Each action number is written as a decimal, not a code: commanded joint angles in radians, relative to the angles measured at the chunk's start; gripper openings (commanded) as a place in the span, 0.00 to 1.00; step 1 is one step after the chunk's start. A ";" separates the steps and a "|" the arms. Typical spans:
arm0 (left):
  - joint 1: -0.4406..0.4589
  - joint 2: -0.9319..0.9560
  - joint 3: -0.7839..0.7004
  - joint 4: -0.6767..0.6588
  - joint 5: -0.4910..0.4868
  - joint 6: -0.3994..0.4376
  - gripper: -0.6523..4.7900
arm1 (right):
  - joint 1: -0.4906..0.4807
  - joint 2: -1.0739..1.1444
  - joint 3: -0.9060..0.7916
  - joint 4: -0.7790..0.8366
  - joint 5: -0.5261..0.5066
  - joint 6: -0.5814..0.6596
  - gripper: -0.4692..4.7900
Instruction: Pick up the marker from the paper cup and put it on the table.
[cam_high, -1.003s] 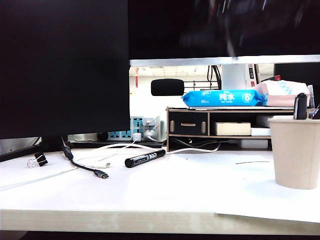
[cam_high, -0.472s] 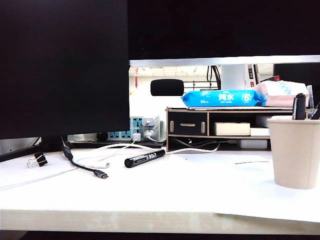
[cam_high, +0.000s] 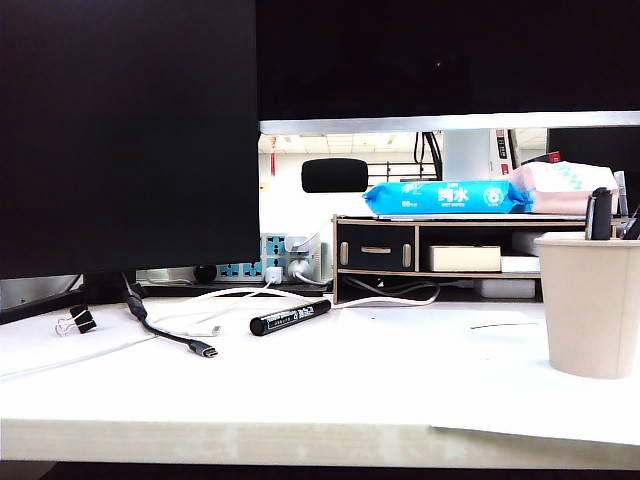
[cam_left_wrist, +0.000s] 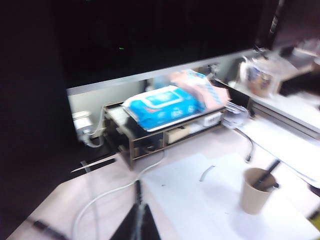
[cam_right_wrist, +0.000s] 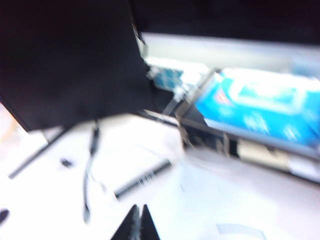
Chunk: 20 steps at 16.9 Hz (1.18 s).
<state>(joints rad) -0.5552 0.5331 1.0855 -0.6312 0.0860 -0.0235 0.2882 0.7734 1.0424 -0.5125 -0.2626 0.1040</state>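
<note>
Marker (cam_high: 290, 317) flat on table (cam_high: 400, 380); tools only in wrist views: left tool (cam_left_wrist: 136, 222), right tool (cam_right_wrist: 137, 222), both clenched, empty.

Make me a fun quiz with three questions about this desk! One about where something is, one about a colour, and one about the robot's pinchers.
1. Where is the marker?
A. Standing in the paper cup
B. Lying on the table
C. On top of the organiser shelf

2. What colour is the wipes pack on the organiser shelf?
A. Blue
B. Green
C. Yellow

3. How is the right gripper?
A. Wide open
B. Holding the cup
C. Shut and empty

Answers:
1. B, because the marker lies flat on the white table, left of the paper cup and apart from it.
2. A, because the pack is bright blue with white writing.
3. C, because in the right wrist view its fingertips meet with nothing between them. The left gripper looks shut and empty too, up above the table.
</note>
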 joint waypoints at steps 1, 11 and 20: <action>0.002 -0.048 -0.060 -0.003 -0.045 -0.050 0.11 | 0.006 -0.121 -0.077 -0.053 0.122 0.000 0.08; 0.002 -0.084 -0.288 0.002 -0.039 -0.158 0.11 | 0.006 -0.351 -0.216 -0.269 0.156 0.029 0.08; 0.001 -0.097 -0.539 0.295 0.052 -0.266 0.11 | 0.006 -0.608 -0.446 -0.206 0.107 0.035 0.08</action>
<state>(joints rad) -0.5556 0.4351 0.5640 -0.3878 0.1310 -0.2535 0.2935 0.1776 0.6029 -0.7444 -0.1570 0.1375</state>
